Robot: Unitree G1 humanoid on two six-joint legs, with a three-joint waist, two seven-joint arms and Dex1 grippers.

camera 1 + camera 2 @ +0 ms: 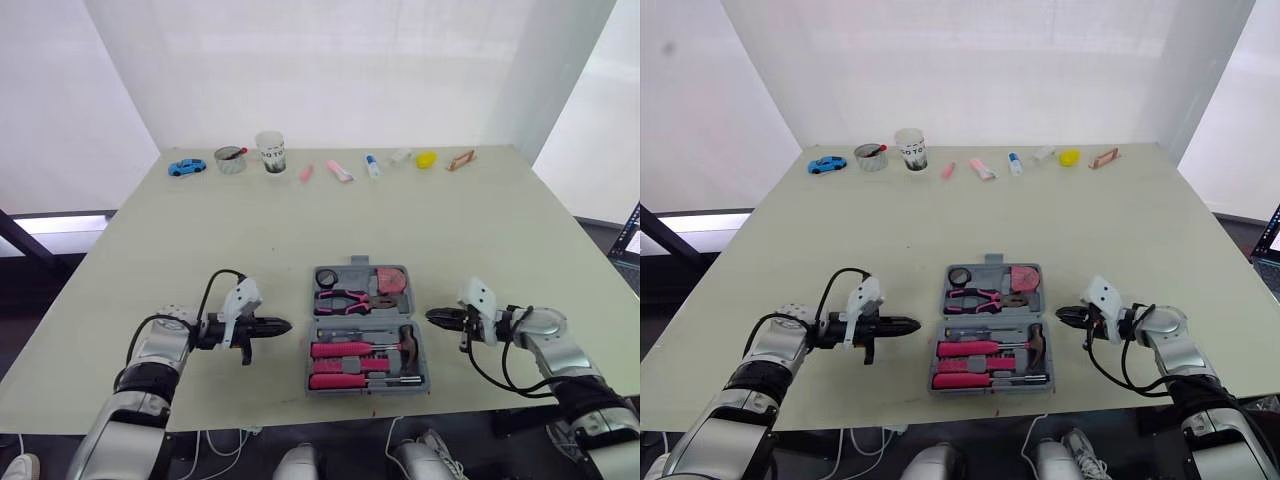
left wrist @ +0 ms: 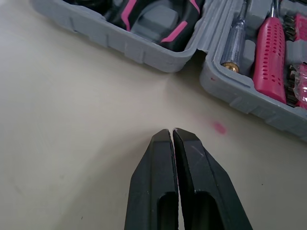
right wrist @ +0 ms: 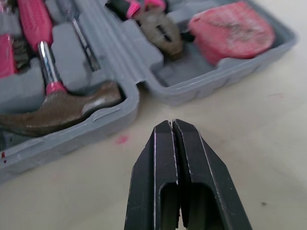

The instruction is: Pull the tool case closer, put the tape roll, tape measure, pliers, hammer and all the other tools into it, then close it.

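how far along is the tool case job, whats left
Done: the tool case sits near the table's front edge and holds the pliers, tape measure, tape roll, hammer and a screwdriver. In hand: nothing; the left gripper and right gripper are shut and empty, one on each side of the case. Left: the case lies open, so closing it.
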